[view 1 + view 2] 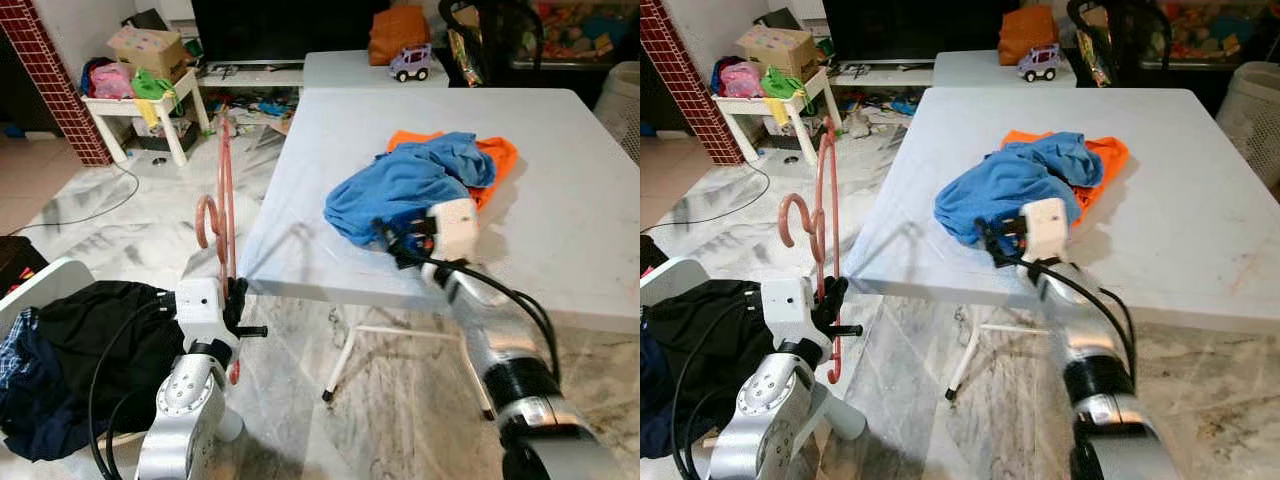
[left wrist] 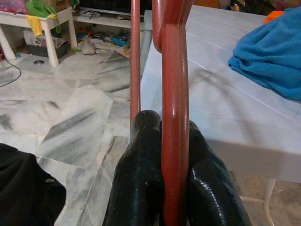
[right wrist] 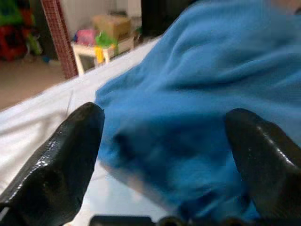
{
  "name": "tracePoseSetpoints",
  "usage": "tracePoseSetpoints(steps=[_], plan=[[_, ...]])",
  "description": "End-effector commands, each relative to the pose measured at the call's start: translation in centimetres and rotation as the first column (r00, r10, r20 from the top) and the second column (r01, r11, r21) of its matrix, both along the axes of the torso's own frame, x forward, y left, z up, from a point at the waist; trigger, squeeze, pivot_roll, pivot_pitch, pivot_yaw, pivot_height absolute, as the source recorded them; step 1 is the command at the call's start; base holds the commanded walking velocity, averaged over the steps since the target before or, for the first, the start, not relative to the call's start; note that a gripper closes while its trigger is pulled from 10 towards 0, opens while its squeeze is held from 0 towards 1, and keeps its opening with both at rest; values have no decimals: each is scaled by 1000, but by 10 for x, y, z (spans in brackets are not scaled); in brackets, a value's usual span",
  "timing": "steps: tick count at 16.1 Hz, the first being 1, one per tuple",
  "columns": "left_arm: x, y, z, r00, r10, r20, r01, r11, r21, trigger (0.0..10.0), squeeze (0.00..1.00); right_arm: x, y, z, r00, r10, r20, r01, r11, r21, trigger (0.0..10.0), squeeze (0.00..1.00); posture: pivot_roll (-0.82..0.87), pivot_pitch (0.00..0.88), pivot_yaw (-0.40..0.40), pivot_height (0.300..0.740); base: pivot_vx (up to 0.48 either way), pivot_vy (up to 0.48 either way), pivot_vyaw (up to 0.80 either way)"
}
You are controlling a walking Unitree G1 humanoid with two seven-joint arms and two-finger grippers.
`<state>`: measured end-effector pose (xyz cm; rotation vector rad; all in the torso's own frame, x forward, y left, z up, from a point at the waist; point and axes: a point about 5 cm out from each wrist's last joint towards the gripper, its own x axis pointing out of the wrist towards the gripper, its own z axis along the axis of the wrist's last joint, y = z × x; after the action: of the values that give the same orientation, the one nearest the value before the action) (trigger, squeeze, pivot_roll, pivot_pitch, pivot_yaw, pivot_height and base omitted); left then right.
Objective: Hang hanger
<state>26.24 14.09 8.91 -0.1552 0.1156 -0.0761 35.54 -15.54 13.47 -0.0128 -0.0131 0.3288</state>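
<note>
A salmon-red hanger [image 1: 225,190] stands upright beside the white table's [image 1: 560,230] left edge, its hook sticking out to the left. My left gripper [image 1: 237,300] is shut on its lower part, and the left wrist view shows the hanger bar [image 2: 173,94] pinched between the two black fingers. On the table a blue garment [image 1: 405,185] lies crumpled over an orange one [image 1: 500,155]. At the blue cloth's near edge my right gripper [image 1: 395,240] is open. In the right wrist view, the blue fabric [image 3: 197,94] lies just beyond its spread fingers [image 3: 61,155].
A pile of dark clothes [image 1: 90,350] lies on a white seat at my lower left. Further back stand a small white table with boxes [image 1: 145,100], a brick pillar [image 1: 50,80], a toy car [image 1: 410,62] and a white basket [image 1: 625,100]. Marble floor lies left of the table.
</note>
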Motion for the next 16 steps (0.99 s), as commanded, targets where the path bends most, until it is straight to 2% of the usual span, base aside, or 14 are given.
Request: tracePoseSetpoints(steps=[1,6,8,12,14,16], plan=[[3,2,4,1000,10,18,-10,1000,-1,10000,0,-1,-4,11,999,-20,45,19,1000,24,10000,0,-60,0,71,740,0,0,0],[7,4,6,999,12,34,-11,1000,-8,10000,0,-25,-27,19,991,-99,87,97,995,32,10000,0,-79,0,82,740,0,0,0],[8,3,6,999,9,37,-9,1000,-8,10000,0,-27,-31,22,986,-136,100,131,990,48,10000,0,-87,0,86,740,0,0,0],[10,1,6,999,-2,35,2,1000,-18,10000,0,-41,-42,21,968,-233,93,230,972,50,10000,0,-110,0,103,740,0,0,0],[10,-2,4,998,-44,36,44,999,-11,10000,0,-50,-48,20,948,-302,99,300,953,33,10000,0,-141,0,126,740,0,0,0],[11,-14,3,992,-124,35,124,992,-21,10000,0,-58,-54,21,925,-363,108,362,932,34,10000,0,-167,0,144,740,0,0,0]])
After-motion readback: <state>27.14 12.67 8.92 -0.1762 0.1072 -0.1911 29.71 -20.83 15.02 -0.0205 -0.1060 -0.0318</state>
